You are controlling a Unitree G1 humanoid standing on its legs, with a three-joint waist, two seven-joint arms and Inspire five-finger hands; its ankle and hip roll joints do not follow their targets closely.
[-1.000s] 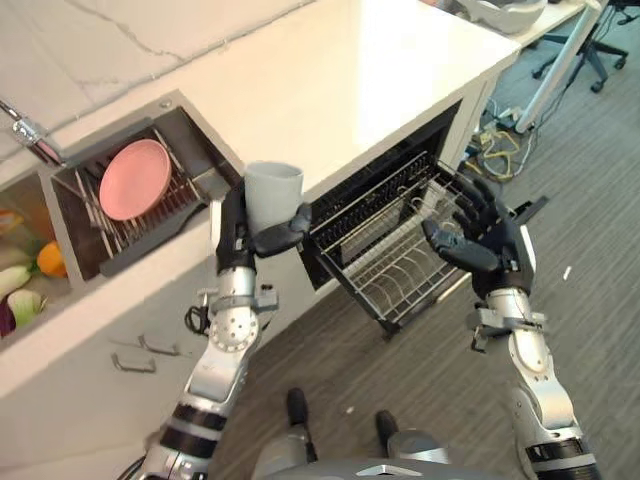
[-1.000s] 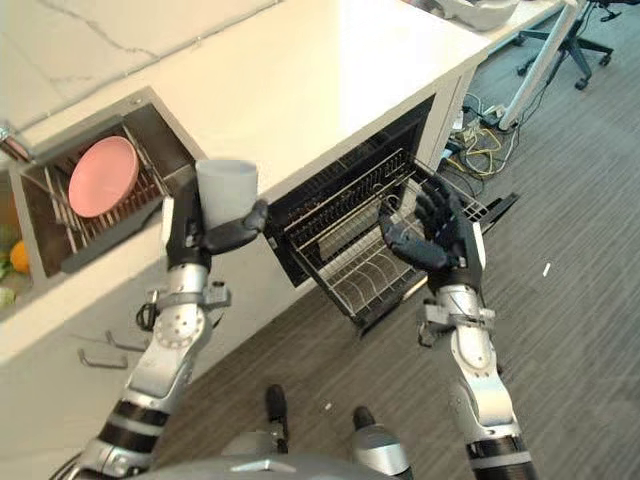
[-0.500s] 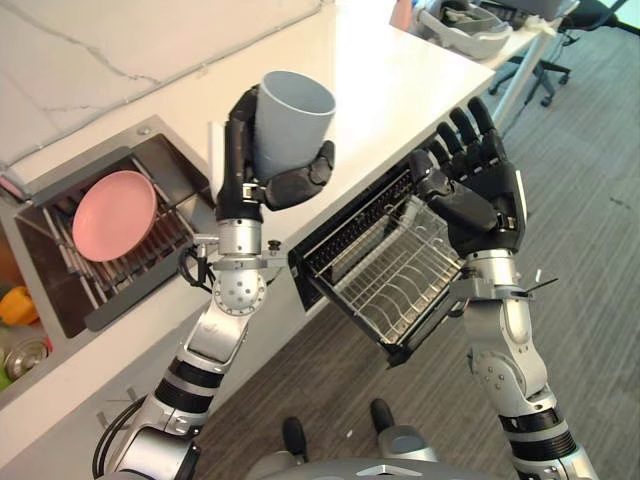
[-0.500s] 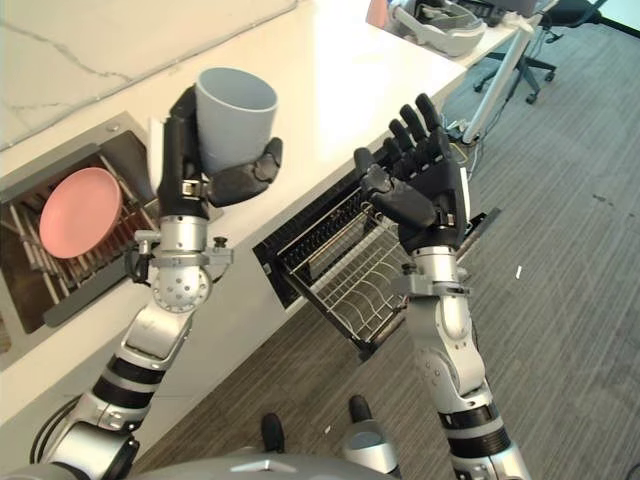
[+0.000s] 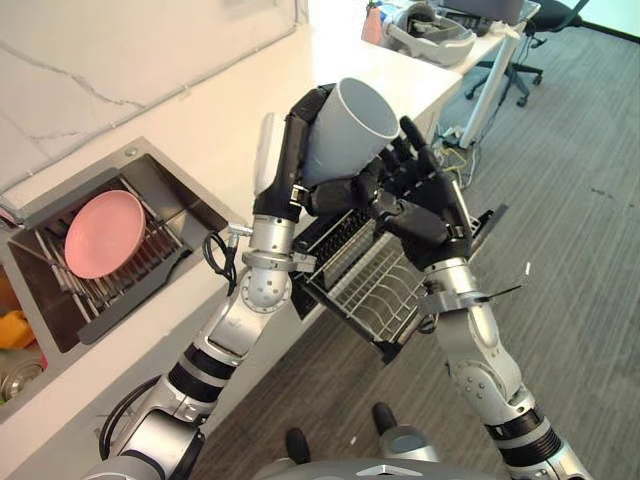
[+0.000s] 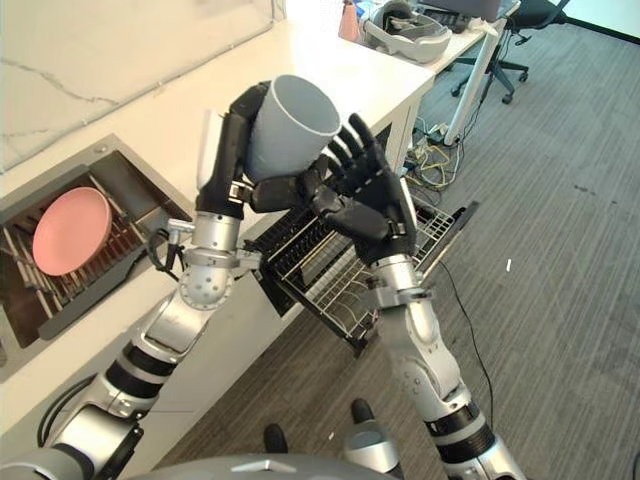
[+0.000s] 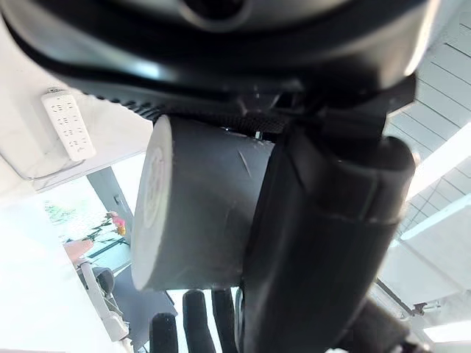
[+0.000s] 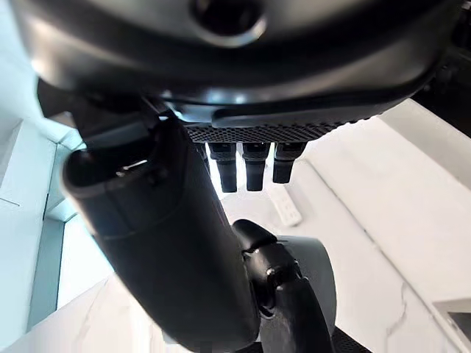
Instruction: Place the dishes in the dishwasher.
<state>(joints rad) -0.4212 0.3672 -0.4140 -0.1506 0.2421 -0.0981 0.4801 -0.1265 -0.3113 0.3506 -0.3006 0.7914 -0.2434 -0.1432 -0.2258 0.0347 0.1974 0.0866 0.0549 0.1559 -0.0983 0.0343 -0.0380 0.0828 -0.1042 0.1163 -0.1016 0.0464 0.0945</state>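
Observation:
My left hand [image 5: 300, 165] is raised in front of the counter, shut on a grey cup [image 5: 345, 130] that tilts its mouth to the upper right; the cup [image 7: 199, 206] also shows past that hand's thumb. Just right of it my right hand [image 5: 425, 205] is open, its straight fingers [image 6: 365, 165] close beside the cup's rim, palm towards the cup. Below both hands the dishwasher's wire rack [image 5: 385, 290] is pulled out from under the counter. A pink plate [image 5: 97, 233] leans in the sink rack [image 5: 140, 270] at the left.
The white counter [image 5: 260, 100] runs behind the hands. A grey helmet-like object [image 5: 430, 25] lies on a separate desk beyond the counter. Office chair legs [image 5: 515, 80] and loose cords [image 6: 430, 150] sit on the carpet [image 5: 570, 200] at right. A yellow item [image 5: 10, 330] lies in the sink's left basin.
The left hand has carried the cup right and tipped it towards the right hand. The right hand has moved left until its fingers stand beside the cup. The camera has shifted.

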